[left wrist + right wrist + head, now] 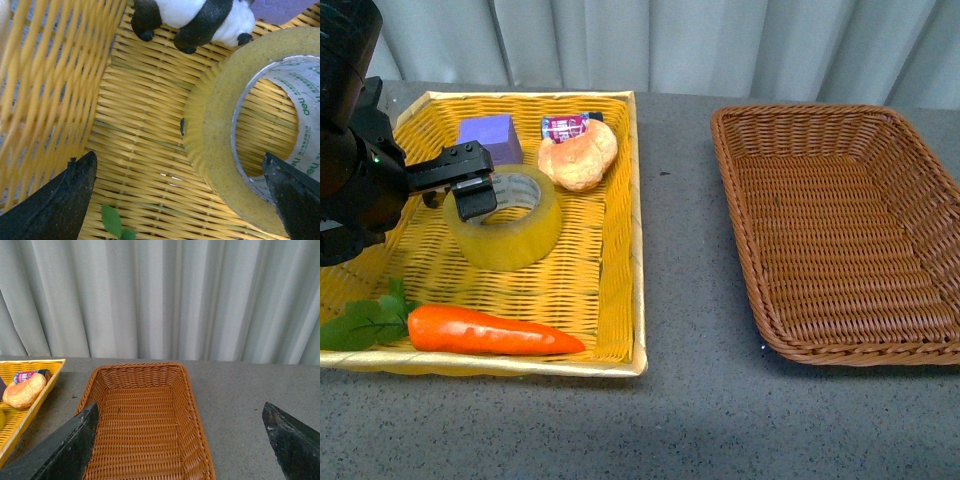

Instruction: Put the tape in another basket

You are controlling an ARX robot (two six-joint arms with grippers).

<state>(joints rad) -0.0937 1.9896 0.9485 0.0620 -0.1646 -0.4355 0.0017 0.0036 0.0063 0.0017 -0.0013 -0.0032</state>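
The tape (510,235), a wide yellowish roll with a white printed core, lies flat in the yellow basket (620,250). My left gripper (455,195) is open over its left side. In the left wrist view one finger (295,195) is inside the core and the other (65,200) is outside the roll, so the tape's (220,115) wall lies between them, touching neither. The brown wicker basket (840,230) stands empty on the right. My right gripper (180,410) hangs open short of the near end of the brown basket (140,430), holding nothing; it does not show in the front view.
The yellow basket also holds a carrot (490,332) with green leaves (365,322), a bun (580,152), a purple block (486,132), a small packet (565,124) and a panda toy (195,15). Grey tabletop (680,250) separates the baskets. A pale curtain hangs behind.
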